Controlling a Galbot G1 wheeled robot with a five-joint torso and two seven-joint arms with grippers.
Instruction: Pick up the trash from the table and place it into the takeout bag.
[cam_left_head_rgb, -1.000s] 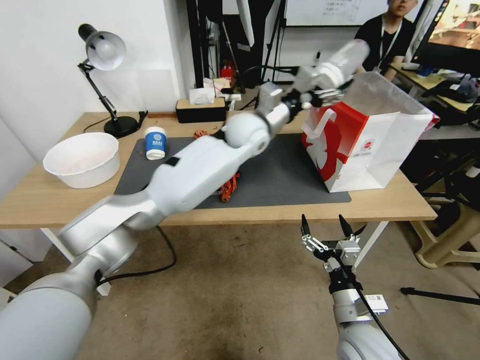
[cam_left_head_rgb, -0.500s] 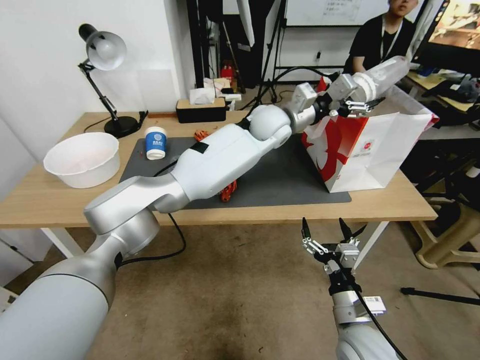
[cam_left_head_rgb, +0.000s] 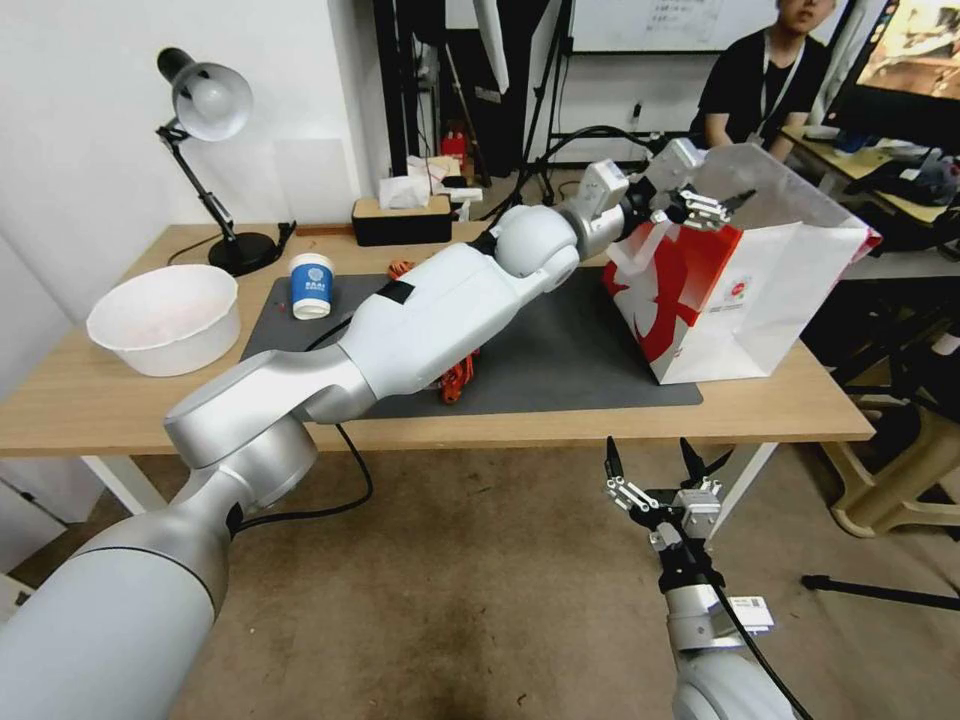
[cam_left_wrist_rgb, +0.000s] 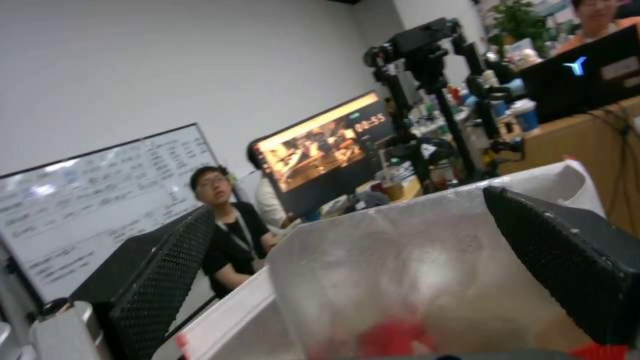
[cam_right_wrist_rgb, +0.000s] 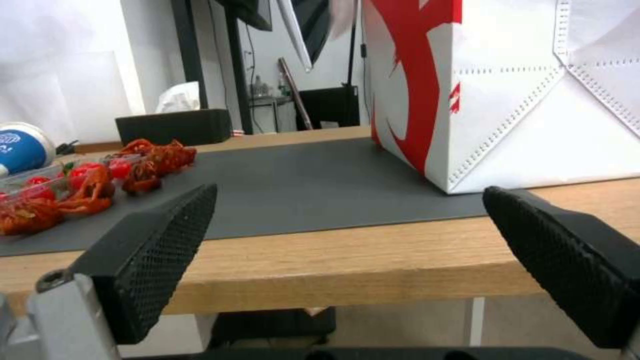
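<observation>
Reaching across the table (cam_left_head_rgb: 120, 410), the left hand (cam_left_head_rgb: 712, 203) hangs with its fingers spread and empty over the open mouth of the red-and-white takeout bag (cam_left_head_rgb: 770, 300). On the table, a paper cup (cam_left_head_rgb: 311, 285) lies on its side on the dark mat and a pale bowl (cam_left_head_rgb: 165, 318) sits beside it. Below the table edge, the right hand (cam_left_head_rgb: 650, 462) waits with fingers apart.

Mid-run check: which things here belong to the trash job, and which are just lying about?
Job:
takeout bag
paper cup
white bowl
red crayfish scraps
left gripper, open over the bag's mouth
table

Lying about:
desk lamp
tissue box
right gripper, open, parked below the table edge
</observation>
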